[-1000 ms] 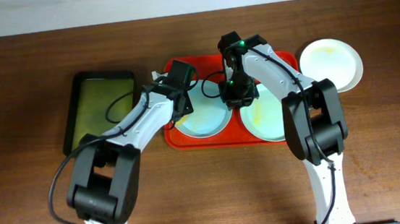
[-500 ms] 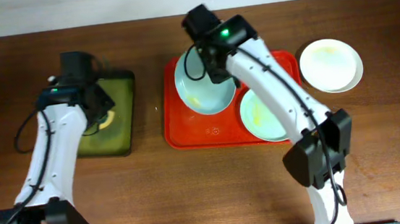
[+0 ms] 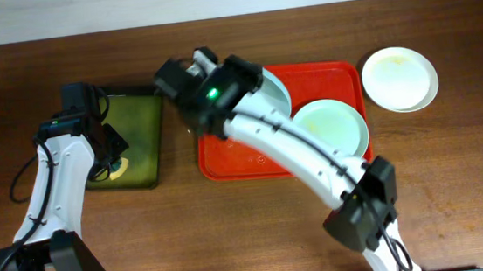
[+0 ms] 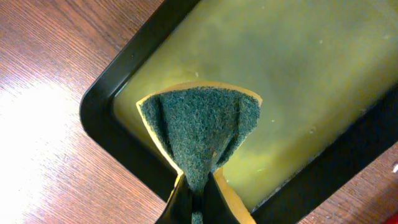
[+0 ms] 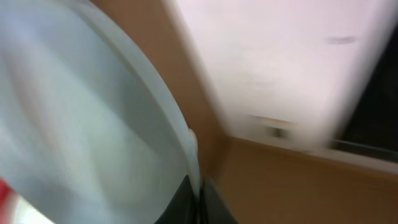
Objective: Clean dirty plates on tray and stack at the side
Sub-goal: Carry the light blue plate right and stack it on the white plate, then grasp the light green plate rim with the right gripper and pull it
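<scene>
At the far left, the left hand [image 4: 198, 200] hangs over the olive-green tray [image 3: 136, 127], its fingers pinched tight on a sponge [image 4: 199, 134]. The sponge is folded so the dark scouring face bulges outward with yellow foam showing at the edges, just above the tray's wet-looking floor. To its right, the right hand [image 5: 198, 202] is clamped on the rim of a mint-blue plate [image 3: 276, 95], which it carries tilted above the left end of the red tray [image 3: 239, 160]. The wrist view is blurred, but the plate's edge sits squarely between the fingers. Further right, a second mint-blue plate [image 3: 333, 127] lies flat in the red tray, faintly smeared with yellow. A cream-white plate [image 3: 399, 78] rests on the bench [image 3: 456, 187] just beyond the tray's right end. The step in hand looks like moving the plate: one plate lifted, the sponge held aside. The next move calls for setting the plate down at the right end of the red tray and letting it go, with the sponge kept over the olive-green tray.
</scene>
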Available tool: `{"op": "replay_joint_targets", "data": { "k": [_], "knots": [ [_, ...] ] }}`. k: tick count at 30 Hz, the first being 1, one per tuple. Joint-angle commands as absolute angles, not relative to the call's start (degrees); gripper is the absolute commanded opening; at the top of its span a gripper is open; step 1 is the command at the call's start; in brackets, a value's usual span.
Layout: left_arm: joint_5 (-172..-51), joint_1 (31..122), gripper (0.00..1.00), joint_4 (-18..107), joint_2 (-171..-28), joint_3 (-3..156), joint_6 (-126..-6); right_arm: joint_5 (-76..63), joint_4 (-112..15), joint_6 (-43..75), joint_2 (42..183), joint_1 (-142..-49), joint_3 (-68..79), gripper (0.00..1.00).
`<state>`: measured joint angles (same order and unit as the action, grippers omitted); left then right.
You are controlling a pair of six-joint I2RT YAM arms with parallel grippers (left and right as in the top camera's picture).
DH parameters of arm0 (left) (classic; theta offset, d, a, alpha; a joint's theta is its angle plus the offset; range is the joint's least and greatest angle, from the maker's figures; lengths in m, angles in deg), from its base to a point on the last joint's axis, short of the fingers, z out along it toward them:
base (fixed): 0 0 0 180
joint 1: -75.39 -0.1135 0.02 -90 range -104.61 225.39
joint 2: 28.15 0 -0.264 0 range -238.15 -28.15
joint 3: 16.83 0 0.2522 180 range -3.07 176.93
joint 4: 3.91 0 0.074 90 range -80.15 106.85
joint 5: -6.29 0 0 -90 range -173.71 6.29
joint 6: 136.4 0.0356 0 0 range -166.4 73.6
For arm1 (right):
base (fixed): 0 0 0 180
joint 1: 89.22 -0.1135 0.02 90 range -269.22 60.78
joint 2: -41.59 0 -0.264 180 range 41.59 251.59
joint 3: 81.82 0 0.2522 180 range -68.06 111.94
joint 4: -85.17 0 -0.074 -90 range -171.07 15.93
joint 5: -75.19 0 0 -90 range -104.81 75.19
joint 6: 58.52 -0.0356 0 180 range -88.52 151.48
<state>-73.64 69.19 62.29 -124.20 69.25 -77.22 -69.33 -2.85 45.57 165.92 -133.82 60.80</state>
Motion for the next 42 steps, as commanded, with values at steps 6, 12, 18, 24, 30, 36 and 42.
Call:
{"op": "replay_joint_targets", "data": {
  "k": [6, 12, 18, 24, 30, 36, 42],
  "knots": [
    [-73.5, 68.8, 0.00, 62.0, -124.3, 68.9, -76.1, 2.4, -3.4, 45.5, 164.8, -89.1, 61.7, 0.04],
    [-73.5, 68.8, 0.00, 62.0, -124.3, 68.9, -76.1, 3.6, -14.7, 31.6, 165.0, -63.3, 51.6, 0.04],
    [-73.5, 68.8, 0.00, 61.6, -124.3, 68.9, -76.1, 3.6, -31.0, 26.5, 165.0, -59.7, 35.3, 0.26],
    [-74.3, 68.8, 0.00, 61.3, -124.3, 68.9, -76.1, 10.3, -15.4, 27.2, 162.3, -63.5, 46.5, 0.47],
    [-75.4, 68.8, 0.00, 60.7, -124.3, 68.9, -76.1, -14.4, -11.7, 43.3, 164.8, -86.3, 39.6, 0.54],
    [-75.4, 68.8, 0.00, 60.2, -124.3, 68.9, -76.1, -10.6, -20.4, 48.7, 164.8, -88.8, 25.3, 0.59],
    [-75.4, 68.8, 0.00, 60.0, -124.4, 68.9, -76.1, 2.1, -18.0, 44.3, 164.8, -88.9, 25.1, 0.38]
  ]
}}
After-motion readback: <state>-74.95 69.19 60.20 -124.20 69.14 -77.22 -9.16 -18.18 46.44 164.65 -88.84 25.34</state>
